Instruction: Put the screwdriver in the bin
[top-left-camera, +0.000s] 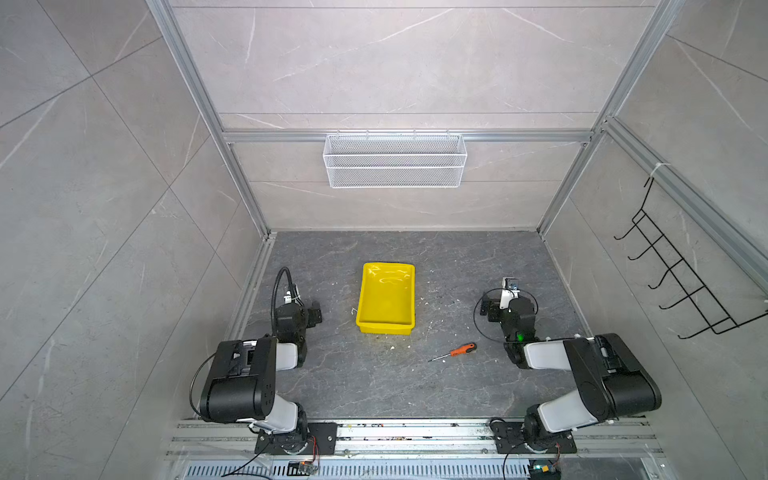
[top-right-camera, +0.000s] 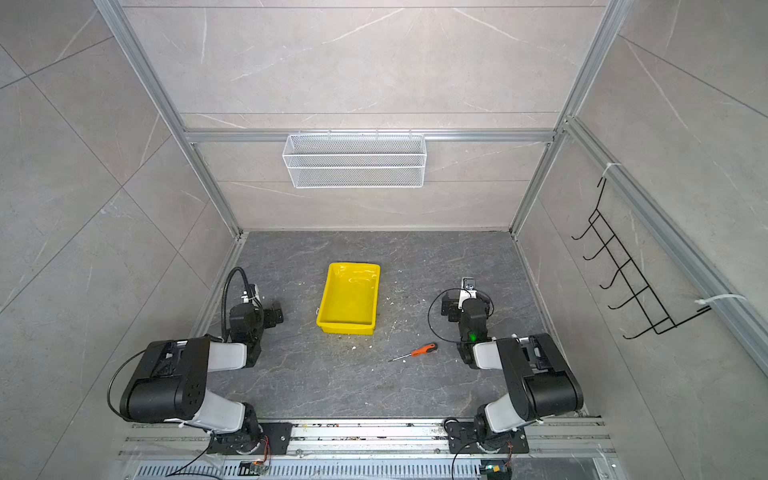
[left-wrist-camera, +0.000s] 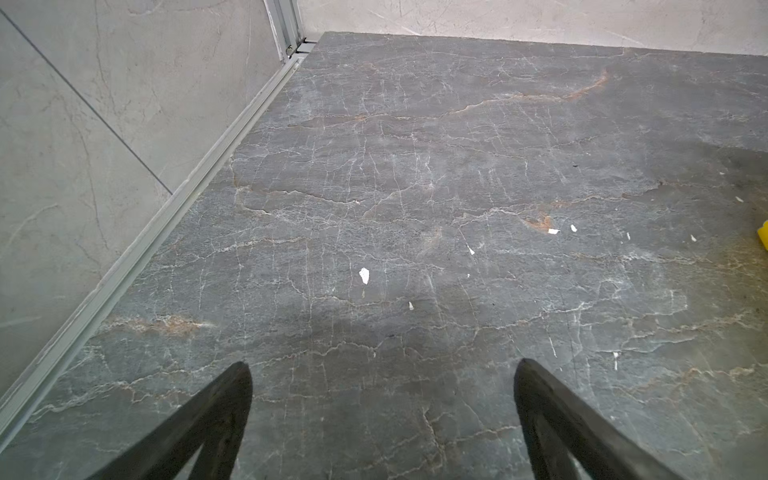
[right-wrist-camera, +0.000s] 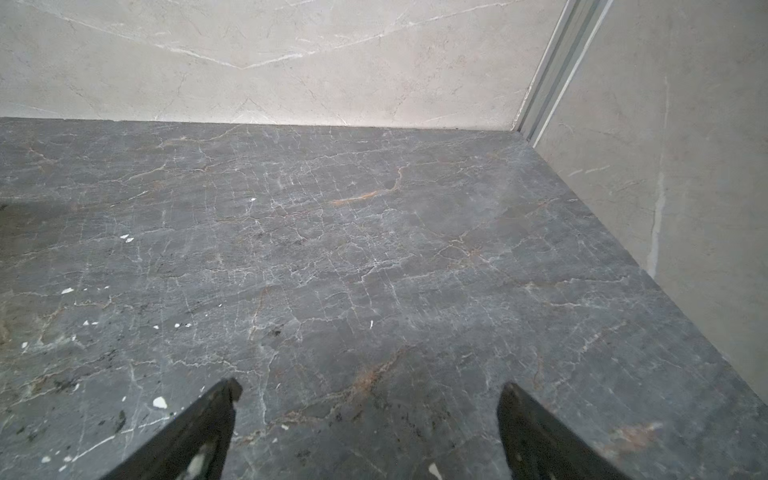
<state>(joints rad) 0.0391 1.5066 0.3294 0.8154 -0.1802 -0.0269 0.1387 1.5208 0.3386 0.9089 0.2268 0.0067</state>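
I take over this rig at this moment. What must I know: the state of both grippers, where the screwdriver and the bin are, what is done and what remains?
Left gripper: open, empty, over bare table.
Right gripper: open, empty, also over bare table.
Screwdriver: lying flat on the table, apart from the bin, off its near right corner, handle pointing to the right side.
The bin: mid-table, looks empty.
Done: nothing yet.
Left: grasp the screwdriver, probably with the right gripper, which is nearer, then place it in the bin.
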